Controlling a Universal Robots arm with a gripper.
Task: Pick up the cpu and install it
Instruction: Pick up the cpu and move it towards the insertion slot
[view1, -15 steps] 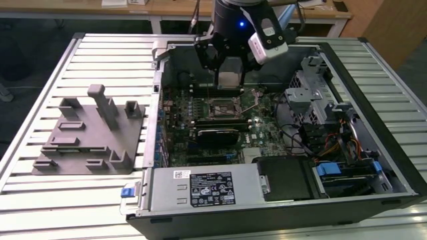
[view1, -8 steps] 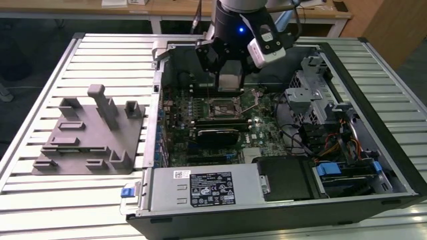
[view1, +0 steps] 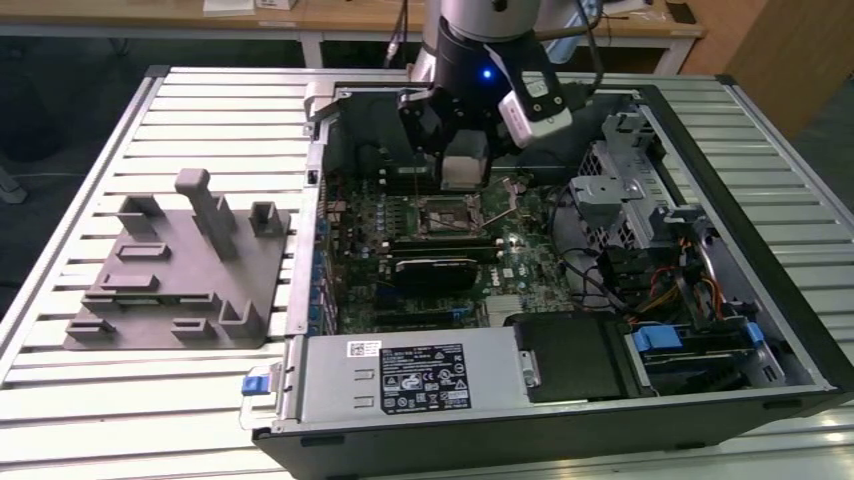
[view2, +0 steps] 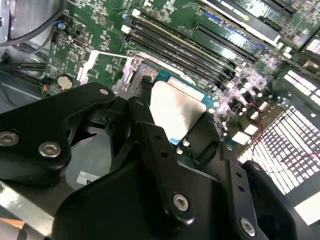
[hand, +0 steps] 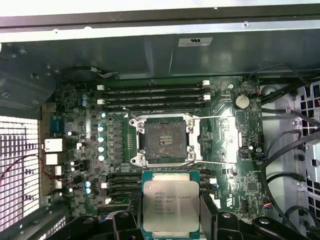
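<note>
The cpu (hand: 170, 206) is a small square chip with a pale silver top, and my gripper (hand: 170, 222) is shut on it, one black finger on each side. In the second wrist view the cpu (view2: 176, 106) sits between the fingers (view2: 144, 97) of the gripper (view2: 175, 117), hanging over the green motherboard. The empty socket (hand: 162, 140) with its metal frame lies just beyond the chip, apart from it. In the exterior view the gripper (view1: 461, 180) hovers inside the open computer case, just above the socket (view1: 447, 213).
A grey plastic fixture (view1: 180, 265) stands on the slatted table at the exterior view's left. In the case are a silver box with a black label (view1: 407, 375), a black card (view1: 434, 262), a drive cage (view1: 641, 210) and cables (view1: 667, 290). Memory slots (hand: 155, 95) flank the socket.
</note>
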